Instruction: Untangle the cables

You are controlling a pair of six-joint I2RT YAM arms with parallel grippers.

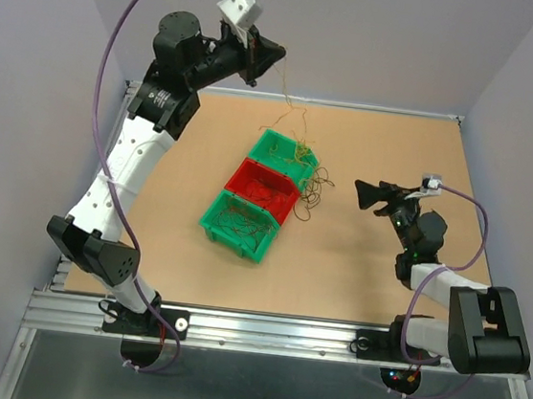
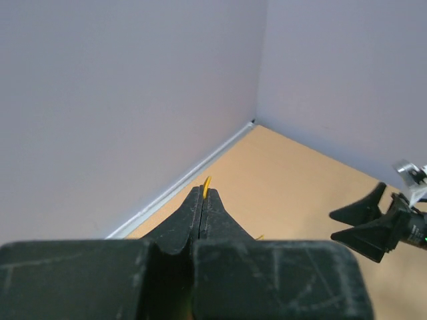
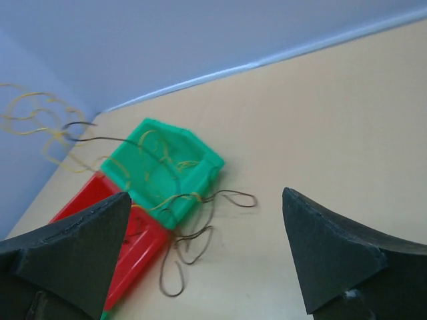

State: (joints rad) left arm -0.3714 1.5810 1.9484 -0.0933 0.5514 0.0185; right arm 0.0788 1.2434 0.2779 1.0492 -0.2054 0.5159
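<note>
Yellow wire (image 2: pixel 206 181) is pinched between the closed fingers of the left gripper (image 1: pixel 275 54), which is held high at the upper left of the overhead frame. From there the wire trails down-frame to the cables (image 1: pixel 305 154), tangled over the right-hand edge of the upper green bin (image 1: pixel 275 145) with loops spilling onto the table (image 1: pixel 373 279). The right gripper (image 1: pixel 361 195) has its fingers spread wide and holds nothing; it sits just right of those loops and points left at them, so it looks the nearer arm for a leftward reach into the tangle.
</note>
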